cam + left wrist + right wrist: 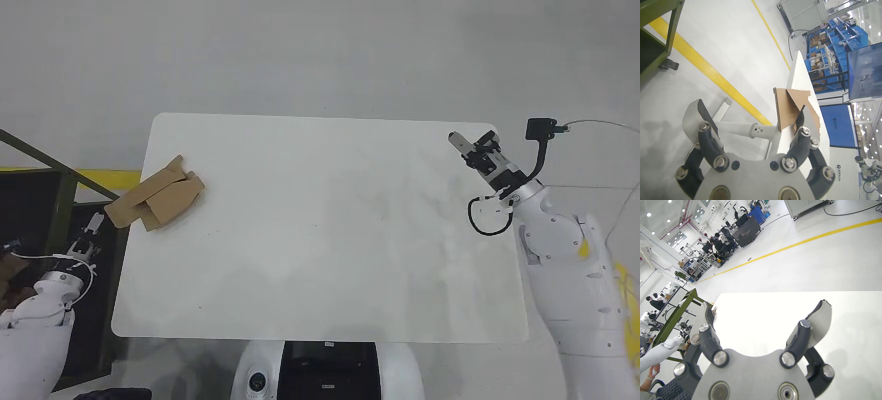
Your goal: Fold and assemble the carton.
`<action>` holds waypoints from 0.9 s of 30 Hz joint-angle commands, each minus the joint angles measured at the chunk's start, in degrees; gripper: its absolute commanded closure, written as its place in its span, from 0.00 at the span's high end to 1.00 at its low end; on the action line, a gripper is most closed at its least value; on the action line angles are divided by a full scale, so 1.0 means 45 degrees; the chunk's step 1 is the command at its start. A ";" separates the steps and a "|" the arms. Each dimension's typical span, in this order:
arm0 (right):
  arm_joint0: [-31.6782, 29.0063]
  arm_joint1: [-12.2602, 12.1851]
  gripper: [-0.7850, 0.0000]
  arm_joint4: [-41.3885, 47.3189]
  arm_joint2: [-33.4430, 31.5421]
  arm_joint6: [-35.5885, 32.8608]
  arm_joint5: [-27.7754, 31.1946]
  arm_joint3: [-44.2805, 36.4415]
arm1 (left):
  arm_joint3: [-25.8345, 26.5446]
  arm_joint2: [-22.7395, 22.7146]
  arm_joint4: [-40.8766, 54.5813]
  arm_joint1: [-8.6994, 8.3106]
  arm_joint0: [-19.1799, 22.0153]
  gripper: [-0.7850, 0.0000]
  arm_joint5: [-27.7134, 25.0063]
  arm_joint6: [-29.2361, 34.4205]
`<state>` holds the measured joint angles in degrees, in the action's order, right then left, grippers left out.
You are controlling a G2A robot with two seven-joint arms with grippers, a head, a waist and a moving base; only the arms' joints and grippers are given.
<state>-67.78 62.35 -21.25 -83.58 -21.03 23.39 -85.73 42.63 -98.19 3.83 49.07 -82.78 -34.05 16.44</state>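
Brown cardboard carton [158, 198] lies at the far left edge of the table [320, 260]. It looks light and bendy; grab a flap edge. Left gripper [751, 111] and right gripper [764, 306] are spread wide, holding nothing.

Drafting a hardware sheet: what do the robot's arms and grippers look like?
The left arm and right arm have smooth white shells. A black cable loops at the right wrist. The left gripper and right gripper match: grey plate, black links, silver bolts, white fingers with black ribbed pads.
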 commanded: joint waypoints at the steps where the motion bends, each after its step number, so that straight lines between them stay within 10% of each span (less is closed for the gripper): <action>1: 0.0000 0.0000 1.00 0.0000 0.0000 0.0000 0.0000 0.0000 | -0.0475 0.0195 0.0136 0.0084 0.0442 1.00 -0.0114 0.0129; 9: 0.0000 0.0000 1.00 0.0000 0.0000 0.0000 0.0000 0.0000 | -0.1767 0.0778 0.0459 0.0365 0.1833 1.00 -0.0678 0.0921; 11: 0.0000 0.0000 1.00 0.0000 0.0000 0.0000 0.0000 0.0000 | -0.2007 0.0861 0.0580 0.0422 0.2106 0.91 -0.0747 0.1100; 14: 0.0000 0.0000 1.00 0.0000 0.0000 0.0000 0.0000 0.0000 | -0.2368 0.0931 0.0766 0.0493 0.2455 0.47 -0.0752 0.1293; 27: 0.0000 0.0000 1.00 0.0000 0.0000 0.0000 0.0000 0.0000 | -0.3337 0.0945 0.2006 0.0719 0.3433 0.27 -0.0895 0.2673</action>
<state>-67.78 62.35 -21.25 -83.58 -21.03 23.39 -85.73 27.76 -93.79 12.03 52.25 -67.56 -38.05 27.92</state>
